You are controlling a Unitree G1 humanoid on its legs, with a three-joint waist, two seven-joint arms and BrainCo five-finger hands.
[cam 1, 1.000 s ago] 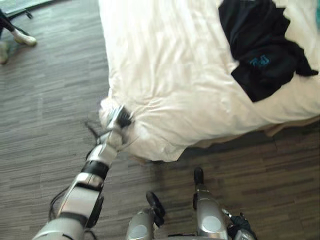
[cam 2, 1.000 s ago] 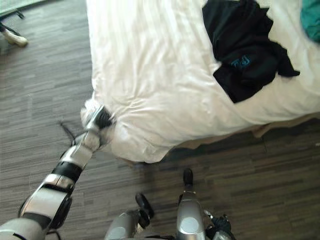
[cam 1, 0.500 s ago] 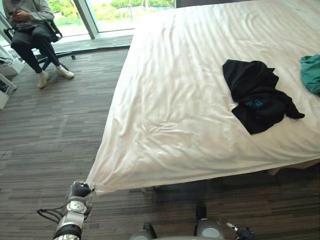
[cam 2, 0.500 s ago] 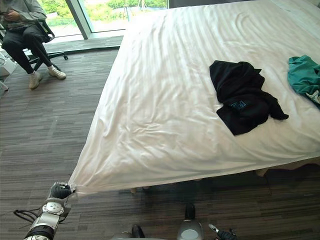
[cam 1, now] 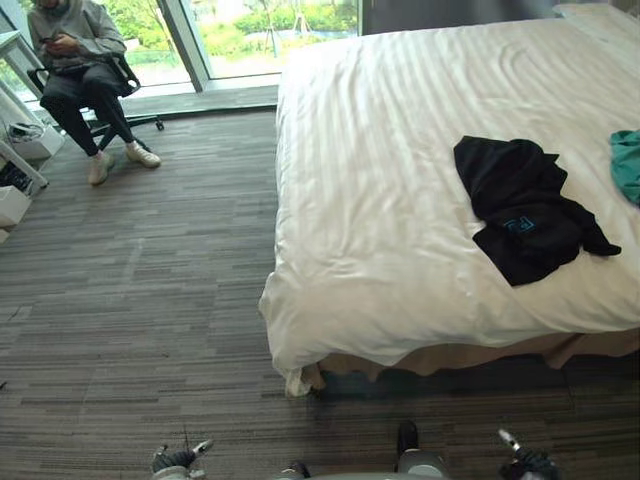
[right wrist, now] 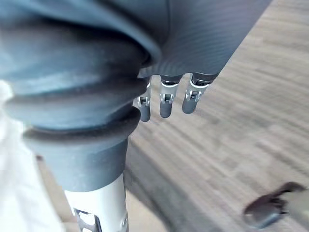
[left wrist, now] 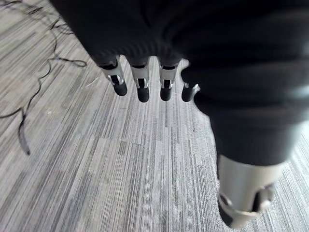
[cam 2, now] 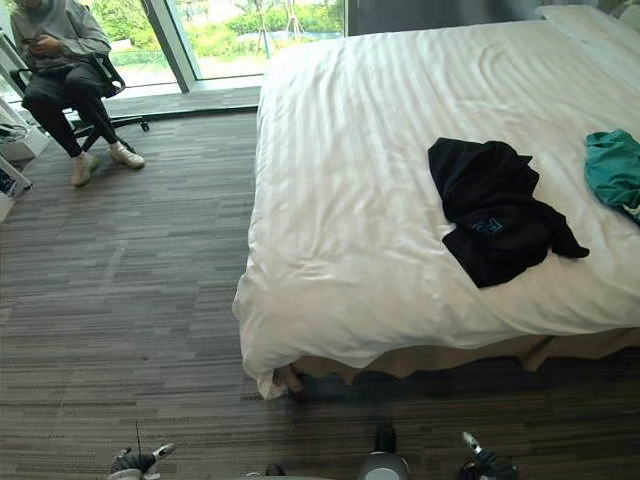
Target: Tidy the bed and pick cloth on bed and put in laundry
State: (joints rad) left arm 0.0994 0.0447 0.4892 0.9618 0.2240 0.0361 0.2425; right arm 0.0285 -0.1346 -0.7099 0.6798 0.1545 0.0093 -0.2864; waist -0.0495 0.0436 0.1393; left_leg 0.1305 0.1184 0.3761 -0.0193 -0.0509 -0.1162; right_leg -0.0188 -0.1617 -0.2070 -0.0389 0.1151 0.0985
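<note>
Black cloth point(cam 1: 525, 215) lay crumpled on the bed point(cam 1: 400, 110), close to its near edge and well apart from the near left corner, where the sheet point(cam 1: 300, 320) hung bunched. A teal cloth point(cam 2: 615, 170) lay nearer the right edge. My left hand point(left wrist: 143, 86) hung over the floor point(cam 1: 150, 300), fingers straight, holding nothing. My right hand point(right wrist: 165, 104) hung just as slack and empty. I judged the tidying not yet done and the picking not begun. Next I had to step left to the near left corner and reach my right hand to the sheet's left side.
</note>
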